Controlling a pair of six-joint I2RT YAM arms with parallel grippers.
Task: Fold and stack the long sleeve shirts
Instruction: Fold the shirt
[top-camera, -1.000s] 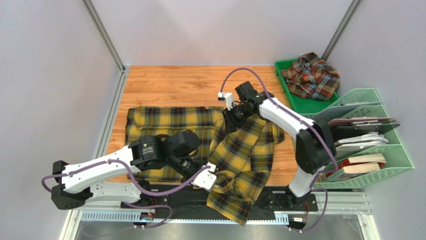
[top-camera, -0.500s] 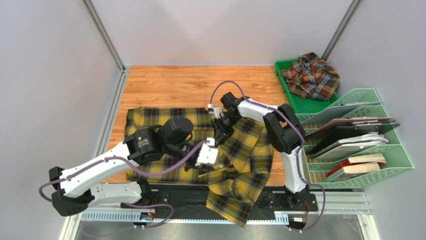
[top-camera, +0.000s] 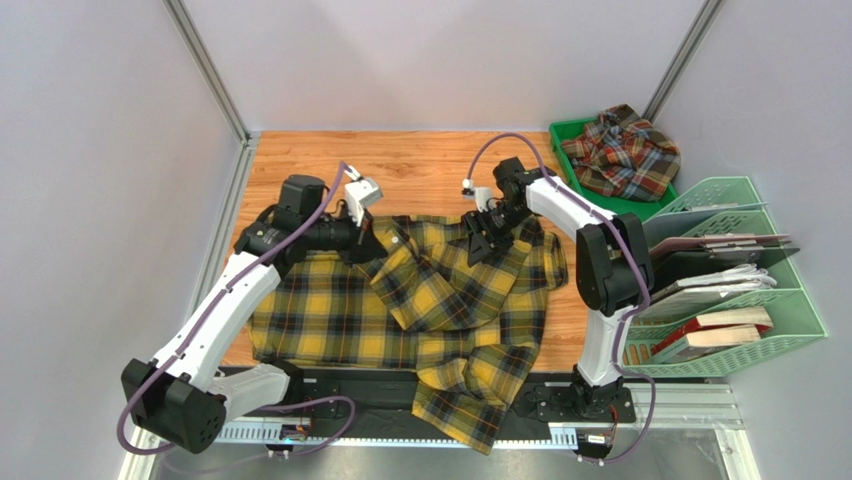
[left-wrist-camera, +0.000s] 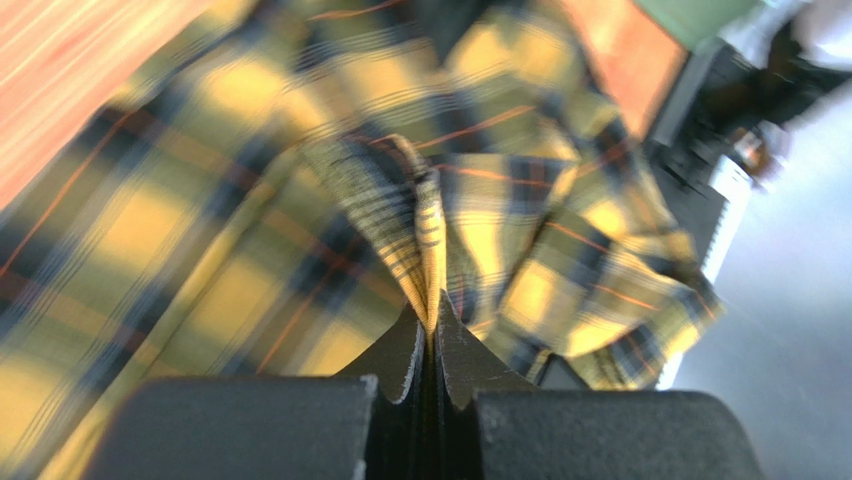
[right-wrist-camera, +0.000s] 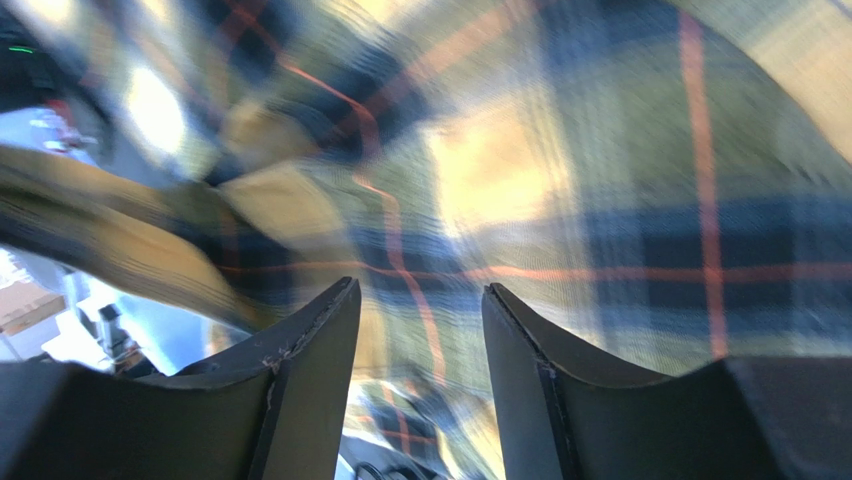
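The yellow and black check shirt (top-camera: 330, 310) lies spread over the table, with a crumpled part hanging over the near edge. My left gripper (top-camera: 368, 245) is at the shirt's far edge, shut on a raised fold of yellow fabric (left-wrist-camera: 430, 230), with the jaws pressed together (left-wrist-camera: 432, 305). My right gripper (top-camera: 478, 243) is over the shirt's far right part. Its jaws stand open (right-wrist-camera: 420, 300) with plaid cloth (right-wrist-camera: 500, 170) close behind them and nothing between them. The rust-red and teal check shirt (top-camera: 625, 155) lies bunched in the green tray (top-camera: 600, 205) at the far right.
A green wire file rack (top-camera: 740, 290) with books and folders stands at the right edge. Bare wooden table (top-camera: 400, 170) shows beyond the shirt. Grey walls close in the left and back. The arm bases and a black rail run along the near edge.
My left arm has swung from the near middle to the far left, pulling a fold of the yellow shirt with it. My right gripper has shifted left, then back right along the far edge.
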